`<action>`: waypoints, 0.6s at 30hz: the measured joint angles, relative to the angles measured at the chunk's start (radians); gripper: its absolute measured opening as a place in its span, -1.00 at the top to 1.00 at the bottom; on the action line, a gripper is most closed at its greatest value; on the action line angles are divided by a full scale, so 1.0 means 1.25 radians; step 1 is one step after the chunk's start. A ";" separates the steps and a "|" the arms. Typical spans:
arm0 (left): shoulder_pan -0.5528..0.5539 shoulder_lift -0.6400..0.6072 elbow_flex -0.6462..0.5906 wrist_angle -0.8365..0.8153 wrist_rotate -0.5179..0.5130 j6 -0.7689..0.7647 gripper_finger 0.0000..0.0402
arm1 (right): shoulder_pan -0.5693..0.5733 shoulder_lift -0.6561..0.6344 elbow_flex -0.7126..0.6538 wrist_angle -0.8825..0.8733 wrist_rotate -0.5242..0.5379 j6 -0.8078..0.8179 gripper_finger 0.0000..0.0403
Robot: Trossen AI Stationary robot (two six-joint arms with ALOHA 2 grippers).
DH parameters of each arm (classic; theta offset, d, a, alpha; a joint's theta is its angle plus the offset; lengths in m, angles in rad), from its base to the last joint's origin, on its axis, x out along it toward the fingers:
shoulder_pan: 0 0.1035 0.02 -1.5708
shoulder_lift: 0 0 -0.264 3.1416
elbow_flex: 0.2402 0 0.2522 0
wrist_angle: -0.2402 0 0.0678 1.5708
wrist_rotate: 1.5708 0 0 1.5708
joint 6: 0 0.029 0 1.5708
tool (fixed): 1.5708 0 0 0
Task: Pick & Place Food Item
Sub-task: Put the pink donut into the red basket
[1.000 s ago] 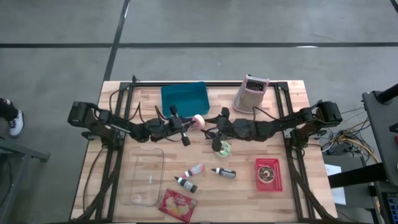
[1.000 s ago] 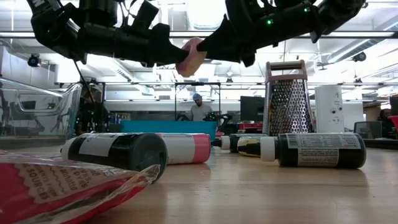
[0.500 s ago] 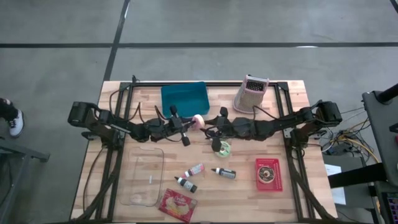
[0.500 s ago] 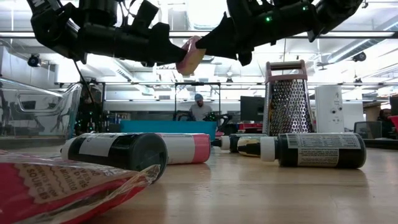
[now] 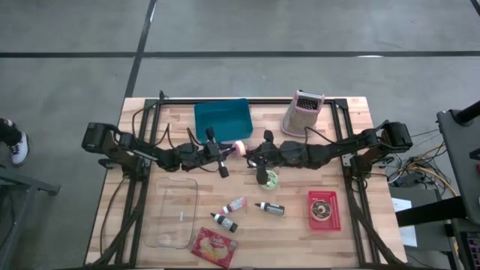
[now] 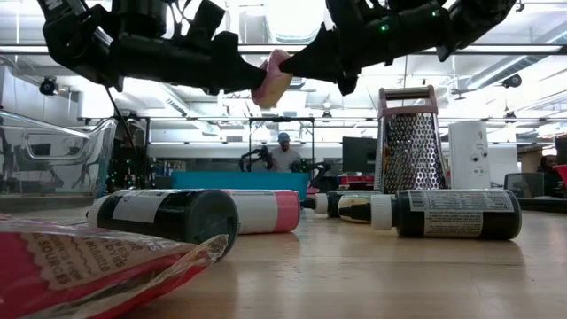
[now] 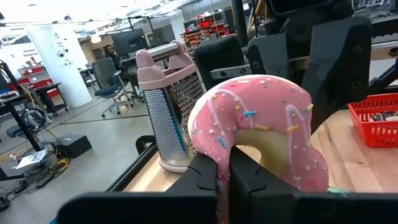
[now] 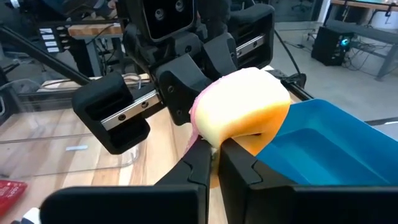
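Observation:
A pink-frosted donut [image 5: 240, 147] with sprinkles hangs in the air over the middle of the table, between my two grippers. My left gripper [image 5: 231, 151] comes at it from the table's left and is shut on it. My right gripper [image 5: 250, 152] comes from the table's right and is shut on its opposite side. The low view shows the donut [image 6: 273, 78] high above the tabletop, with dark fingers on both sides. A blue bin [image 5: 222, 116] stands just beyond the donut, toward the far edge. My left gripper pinches the donut's ring [image 7: 214, 146] between its two fingers [image 7: 202, 177], roughly level, from the table's left. The donut stands on edge, its frosted face toward this wrist camera, lifted clear of the table. My right gripper pinches the opposite rim of the donut [image 8: 214, 140] between its two fingers [image 8: 199, 162], roughly level, from the table's right. The pale, unfrosted side faces this wrist camera. The donut is clear of the table.
A pink grater [image 5: 302, 112] stands at the far right and a glass dish [image 5: 174, 212] lies at the near left. A red basket [image 5: 323, 209] lies at the near right. Three small bottles [image 5: 233, 204] and a red snack bag [image 5: 214, 247] lie near the front edge.
My right gripper has moved a little toward the donut and shut on it. My left gripper has kept its hold, and the donut has stayed in the air at the same place.

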 joint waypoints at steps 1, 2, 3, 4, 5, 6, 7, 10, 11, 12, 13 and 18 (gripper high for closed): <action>0.000 0.000 -0.002 0.000 0.004 0.000 0.98 | 0.000 0.000 0.000 -0.004 0.000 0.000 0.95; 0.000 0.000 -0.002 0.000 0.006 0.000 0.97 | 0.000 0.000 0.000 -0.008 0.000 0.001 0.95; 0.000 0.000 -0.002 0.000 0.007 0.000 0.95 | 0.000 0.000 0.000 -0.015 0.000 0.003 0.95; -0.001 0.000 -0.002 -0.001 0.009 0.000 0.92 | 0.000 0.000 0.000 -0.019 0.001 0.004 0.95; -0.003 0.000 -0.002 -0.001 0.009 0.000 0.89 | 0.000 0.000 0.000 -0.024 0.001 0.004 0.95; -0.004 -0.001 -0.002 -0.001 0.010 0.000 0.87 | 0.001 0.000 0.001 -0.029 0.001 0.004 0.95; -0.006 -0.001 -0.003 -0.001 0.012 0.003 0.85 | 0.001 0.000 0.001 -0.032 0.001 0.004 0.95; -0.010 -0.002 -0.003 -0.012 0.025 0.011 0.84 | 0.003 0.000 0.001 -0.033 0.001 0.004 0.96; -0.010 -0.002 -0.003 -0.013 0.032 0.012 0.83 | 0.003 0.000 0.001 -0.033 0.001 0.004 0.96; -0.010 -0.002 -0.003 -0.014 0.039 0.012 0.83 | 0.003 0.000 0.001 -0.034 0.001 0.004 0.96; -0.010 -0.002 -0.003 -0.017 0.046 0.012 0.82 | 0.003 0.000 0.001 -0.035 0.001 0.005 0.96; -0.011 -0.005 -0.005 -0.020 0.069 0.011 0.81 | 0.007 0.000 0.001 -0.039 0.003 0.009 0.96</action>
